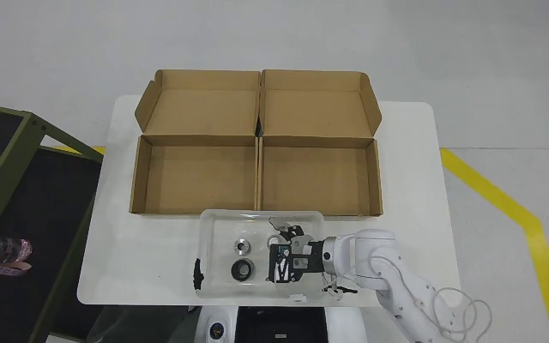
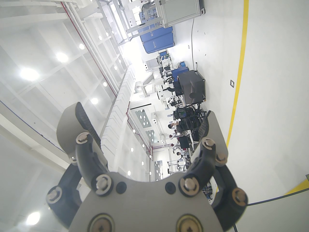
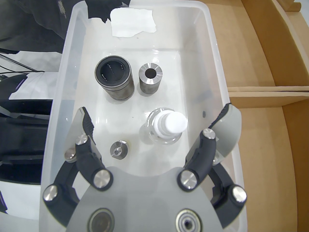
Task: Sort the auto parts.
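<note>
A clear plastic bin (image 1: 257,213) sits at the table's front edge and holds the parts. Standing in it are a large black-rimmed cylindrical bearing (image 3: 114,79), a smaller steel bushing (image 3: 150,78), a small clear bottle with a white cap (image 3: 169,125) and a little steel fitting (image 3: 118,149). My right gripper (image 3: 155,114) hangs open above the bin, its fingers either side of the bottle and fitting, touching neither. In the top view the right gripper (image 1: 283,255) is over the bin's right half, with the bearing (image 1: 244,271) and bushing (image 1: 241,248) to its left. My left gripper (image 2: 144,111) is open, holds nothing and points up into the hall.
Two open cardboard boxes stand side by side behind the bin, the left box (image 1: 197,176) and the right box (image 1: 319,176), flaps folded back. Black tape (image 3: 106,5) and a white paper scrap (image 3: 132,22) cling to the bin's left wall (image 3: 212,37).
</note>
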`<move>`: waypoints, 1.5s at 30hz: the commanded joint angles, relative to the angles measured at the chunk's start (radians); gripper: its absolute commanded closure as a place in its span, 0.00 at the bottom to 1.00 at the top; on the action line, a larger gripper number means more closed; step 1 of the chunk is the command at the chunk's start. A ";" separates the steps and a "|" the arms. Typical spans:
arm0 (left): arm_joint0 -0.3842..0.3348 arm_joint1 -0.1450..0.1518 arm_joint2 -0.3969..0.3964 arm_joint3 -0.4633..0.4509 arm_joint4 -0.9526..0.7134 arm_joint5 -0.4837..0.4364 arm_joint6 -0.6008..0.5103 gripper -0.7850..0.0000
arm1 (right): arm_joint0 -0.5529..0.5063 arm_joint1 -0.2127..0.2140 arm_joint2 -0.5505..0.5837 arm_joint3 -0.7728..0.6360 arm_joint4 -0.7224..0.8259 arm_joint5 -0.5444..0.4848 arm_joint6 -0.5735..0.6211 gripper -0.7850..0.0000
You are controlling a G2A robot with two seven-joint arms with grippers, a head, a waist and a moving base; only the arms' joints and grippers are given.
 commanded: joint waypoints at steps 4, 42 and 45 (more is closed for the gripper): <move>0.000 0.000 0.000 0.000 0.000 0.000 0.000 0.00 | 0.018 0.001 -0.005 0.022 0.011 0.020 0.007 0.18; 0.000 0.000 0.000 0.000 0.000 0.000 0.000 0.00 | 0.050 0.033 0.043 -0.060 0.107 -0.004 -0.099 1.00; 0.000 0.000 0.000 0.000 0.000 0.000 0.000 0.00 | 0.060 0.034 0.050 -0.062 0.127 0.008 -0.128 1.00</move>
